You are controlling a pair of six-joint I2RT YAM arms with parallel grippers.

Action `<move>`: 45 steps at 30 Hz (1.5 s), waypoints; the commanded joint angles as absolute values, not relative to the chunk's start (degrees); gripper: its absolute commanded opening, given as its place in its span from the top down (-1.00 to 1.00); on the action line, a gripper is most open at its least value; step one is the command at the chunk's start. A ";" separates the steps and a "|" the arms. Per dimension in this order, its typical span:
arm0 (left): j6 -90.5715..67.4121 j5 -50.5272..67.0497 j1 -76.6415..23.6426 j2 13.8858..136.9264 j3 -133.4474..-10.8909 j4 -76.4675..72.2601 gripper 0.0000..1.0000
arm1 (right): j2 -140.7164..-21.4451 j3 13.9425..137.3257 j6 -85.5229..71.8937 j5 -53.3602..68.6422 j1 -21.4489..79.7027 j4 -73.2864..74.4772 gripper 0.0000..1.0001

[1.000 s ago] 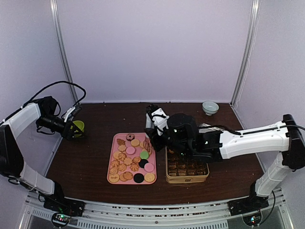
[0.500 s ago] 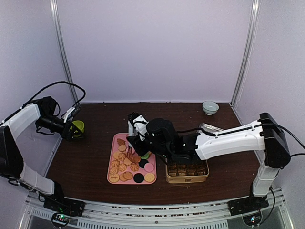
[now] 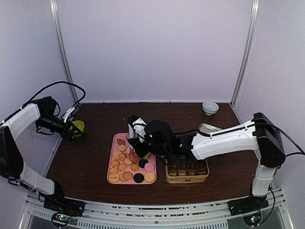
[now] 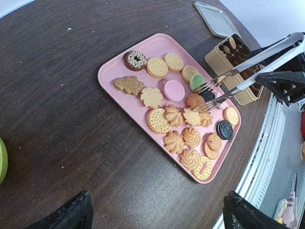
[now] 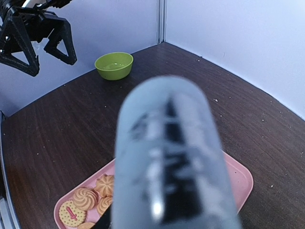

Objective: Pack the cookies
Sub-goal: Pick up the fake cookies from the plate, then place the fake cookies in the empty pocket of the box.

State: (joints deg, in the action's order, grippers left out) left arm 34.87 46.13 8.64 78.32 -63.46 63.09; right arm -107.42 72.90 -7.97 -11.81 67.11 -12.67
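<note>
**Right hand**: clamped on the handle end of the metal tongs.
- The grip shows only in the left wrist view.
- The top view gives it as a dark mass over the far right part of the tray.
- Its own wrist view shows no fingers, only the tongs' handle as a blurred grey bar down the middle of the frame.

**Tongs:** arms slightly apart. The tips are low over the tray among a green disc, a dark disc and a tan biscuit. Which one they bracket, and whether they touch it, cannot be told.

**Cookies**: most lie flat in one layer on a pink tray.
- They are tan rounds, flowers and swirls, two pink discs and one sprinkled ring, with black discs toward the near end.
- More fill the compartments of a gold tin, too small to count in the top view.
- In the left wrist view the tongs cross in front of the tin.

**Tray:** mid-table, toward the near edge, with the tin just beside its right side. The two do not touch.

**Clear lid**: flat on the table beyond the tin.

**Left hand**: fingers wide apart and holding nothing, raised near the table's left edge, well apart from the tray. It is seen in part in the right wrist view. Its own view shows only two dark fingertips at the bottom of the frame.

**Green bowl**: by the left edge, just beside the left hand. The left wrist view shows only a sliver of it.

**White bowl**: far right corner of the table, in the top view only.
</note>
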 commanded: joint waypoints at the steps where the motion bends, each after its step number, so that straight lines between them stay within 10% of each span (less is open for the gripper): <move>1: 35.60 46.73 9.24 77.51 -63.20 63.26 -0.95 | -106.58 72.25 -8.55 -11.58 66.94 -14.38 0.31; 15: 35.51 47.19 9.25 77.67 -63.46 63.88 -0.95 | -102.80 73.92 -6.75 -12.19 65.11 -12.74 1.00; 45: 36.34 49.70 9.25 77.90 -63.88 64.34 -0.94 | -56.38 40.50 -9.15 -23.08 54.03 2.05 1.00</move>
State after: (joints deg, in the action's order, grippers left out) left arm 35.31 47.99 8.69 78.32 -63.48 63.88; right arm -59.57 42.30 -7.62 -19.84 54.70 -0.43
